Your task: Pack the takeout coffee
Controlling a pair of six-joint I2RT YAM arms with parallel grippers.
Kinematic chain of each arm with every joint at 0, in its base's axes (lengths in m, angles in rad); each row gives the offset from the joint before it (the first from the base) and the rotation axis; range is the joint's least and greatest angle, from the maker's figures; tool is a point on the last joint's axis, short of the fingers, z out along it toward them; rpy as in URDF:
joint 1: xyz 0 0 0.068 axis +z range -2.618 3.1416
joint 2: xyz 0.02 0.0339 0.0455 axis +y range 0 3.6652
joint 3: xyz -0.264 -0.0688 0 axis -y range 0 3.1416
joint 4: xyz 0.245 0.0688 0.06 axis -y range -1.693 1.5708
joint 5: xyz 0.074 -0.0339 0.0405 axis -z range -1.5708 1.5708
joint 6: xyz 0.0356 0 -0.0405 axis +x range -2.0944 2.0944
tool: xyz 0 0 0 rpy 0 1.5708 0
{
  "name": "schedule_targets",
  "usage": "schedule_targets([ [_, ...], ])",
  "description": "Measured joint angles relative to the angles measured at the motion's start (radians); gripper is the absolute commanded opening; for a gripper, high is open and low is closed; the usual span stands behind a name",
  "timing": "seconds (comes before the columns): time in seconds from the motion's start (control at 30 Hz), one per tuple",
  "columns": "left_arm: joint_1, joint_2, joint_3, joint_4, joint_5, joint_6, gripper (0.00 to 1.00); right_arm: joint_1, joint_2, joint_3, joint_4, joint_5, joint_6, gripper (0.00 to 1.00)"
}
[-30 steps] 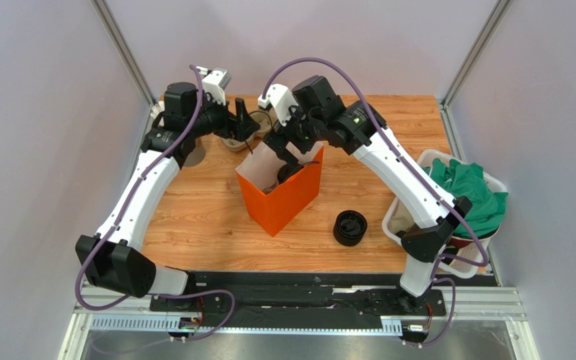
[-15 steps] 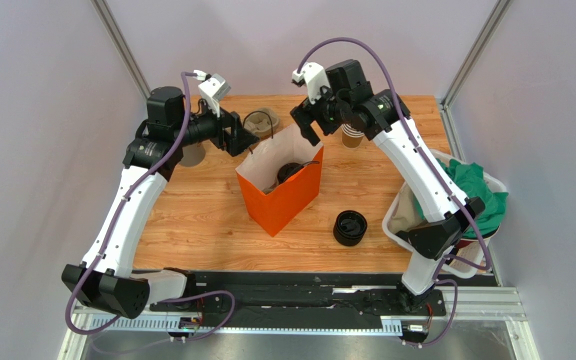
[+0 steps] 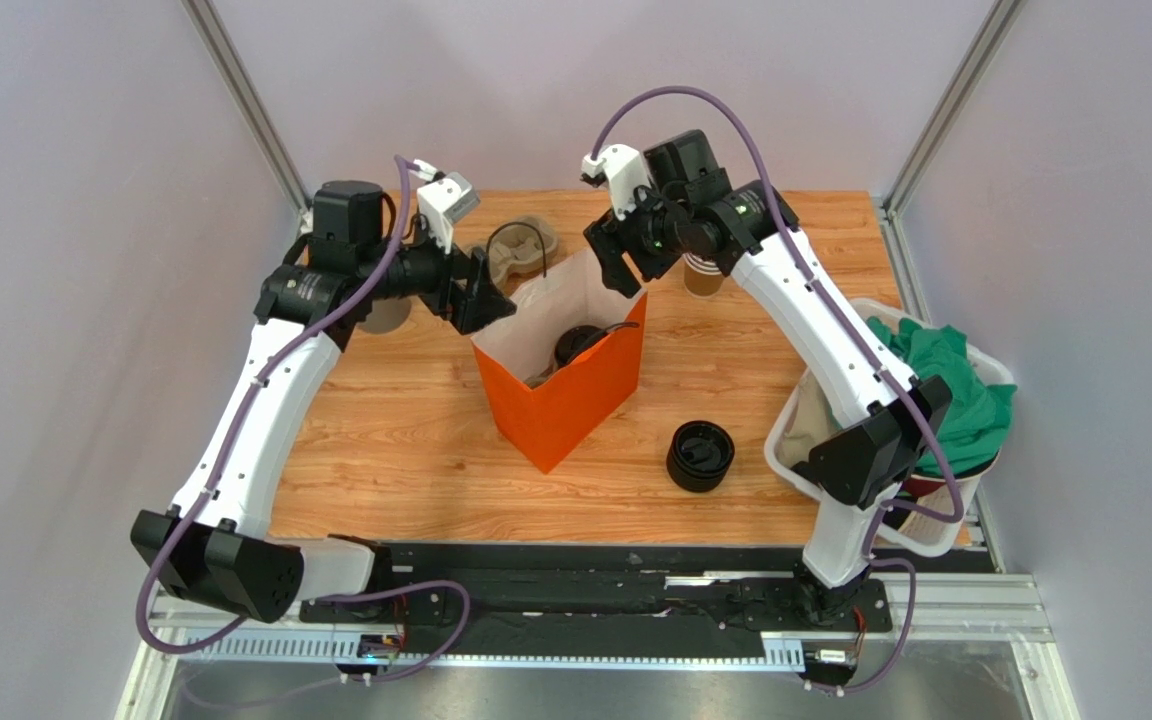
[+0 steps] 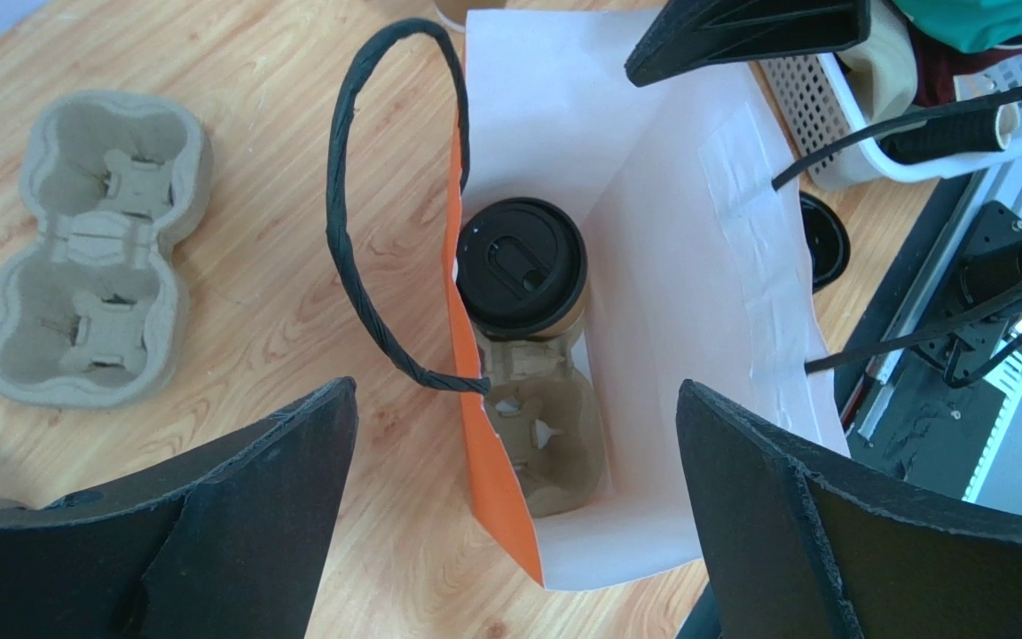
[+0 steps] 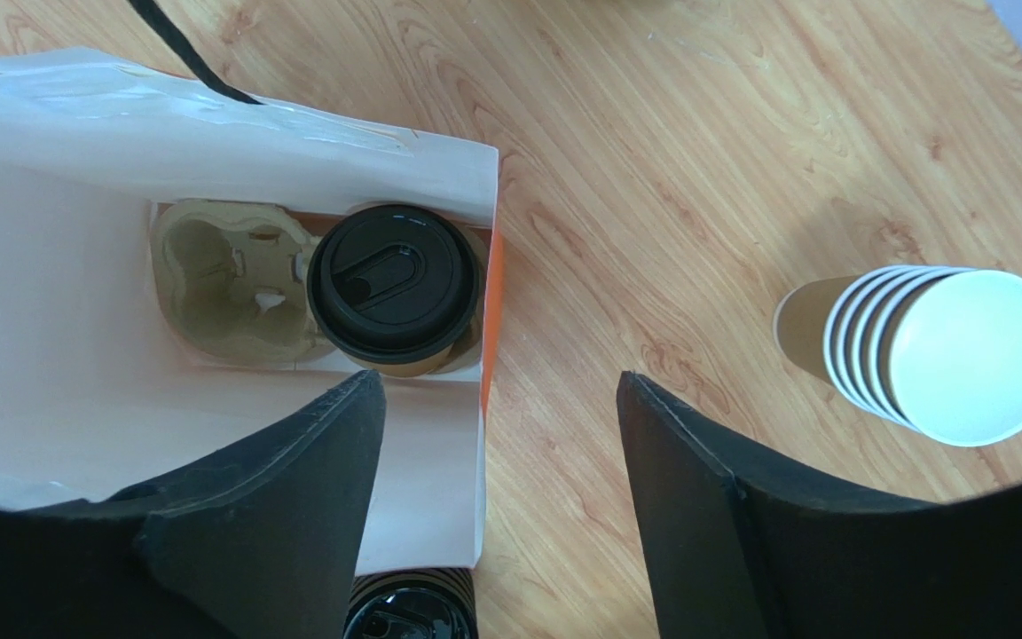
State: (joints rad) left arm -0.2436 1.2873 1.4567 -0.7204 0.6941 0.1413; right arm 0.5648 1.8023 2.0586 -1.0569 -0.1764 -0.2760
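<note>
I see coffee [image 4: 520, 266] in carrier [image 4: 536, 426] inside bag [image 4: 690, 266] | left claw [image 4: 516, 393] spread | right claw [image 5: 497, 386] spread, both gripping nothing

The bag [image 3: 582, 398] is orange outside and white inside, the takeout coffee [image 5: 397, 282] black-lidded and seemingly tan, the table [image 3: 387, 420] wood-grained.

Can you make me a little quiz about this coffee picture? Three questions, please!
1. True or false: the lidded coffee cup stands inside the orange bag.
2. Where is the stack of lidless cups? A) in the bag B) on the table C) on a shelf
3. Fill in: the carrier in the bag has ___ empty slot.
Key: 1 true; 2 B; 3 one.
</note>
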Motion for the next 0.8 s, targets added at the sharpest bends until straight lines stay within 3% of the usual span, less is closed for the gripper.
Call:
schedule_targets([
  [0.3, -0.024, 0.036, -0.002, -0.037, -0.029, 0.037, 0.98, 0.0, 0.018, -0.05, 0.009, -0.008, 0.002, 0.53],
  [0.4, -0.034, 0.045, -0.01, -0.047, -0.042, 0.051, 0.92, 0.0, 0.018, -0.05, 0.014, -0.01, 0.002, 0.49],
  [0.6, -0.039, 0.076, -0.024, -0.058, -0.069, 0.079, 0.65, -0.002, 0.018, -0.053, 0.027, -0.017, 0.002, 0.4],
  [0.73, -0.039, 0.102, -0.024, -0.063, -0.078, 0.09, 0.38, -0.003, 0.018, -0.063, 0.029, -0.02, 0.002, 0.34],
  [0.8, -0.043, 0.113, -0.024, -0.065, -0.082, 0.095, 0.33, -0.005, 0.018, -0.065, 0.029, -0.02, 0.002, 0.32],
])
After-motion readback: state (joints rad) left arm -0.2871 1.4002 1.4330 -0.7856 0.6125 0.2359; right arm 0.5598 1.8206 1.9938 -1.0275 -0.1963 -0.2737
